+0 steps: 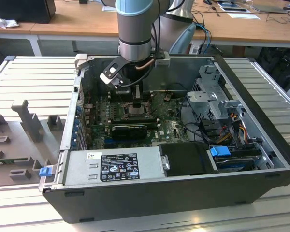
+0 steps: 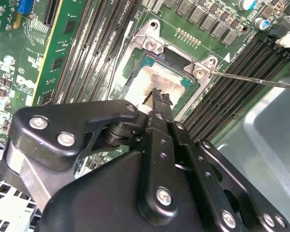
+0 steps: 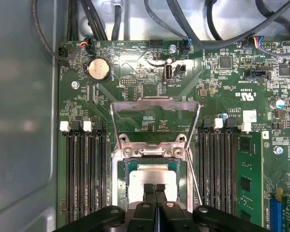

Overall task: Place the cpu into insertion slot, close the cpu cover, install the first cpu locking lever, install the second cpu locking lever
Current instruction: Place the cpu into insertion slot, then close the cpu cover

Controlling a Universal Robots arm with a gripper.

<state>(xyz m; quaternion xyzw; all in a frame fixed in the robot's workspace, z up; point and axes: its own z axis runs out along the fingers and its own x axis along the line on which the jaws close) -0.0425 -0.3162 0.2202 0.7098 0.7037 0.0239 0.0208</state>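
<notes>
claw (image 3: 154, 187) fingers together, tips down at face of cpu (image 3: 152, 175). cpu lies flat in insertion slot (image 3: 121, 183); cpu cover (image 3: 154, 102) is tipped open behind it. cpu looks light, stiff, thin and fragile underneath: hold by edges, i'd say.

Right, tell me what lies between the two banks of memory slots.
In the first wrist view: the insertion slot with the cpu in it, the gripper over the cpu, and the cpu cover standing open at the slot's end.
</notes>
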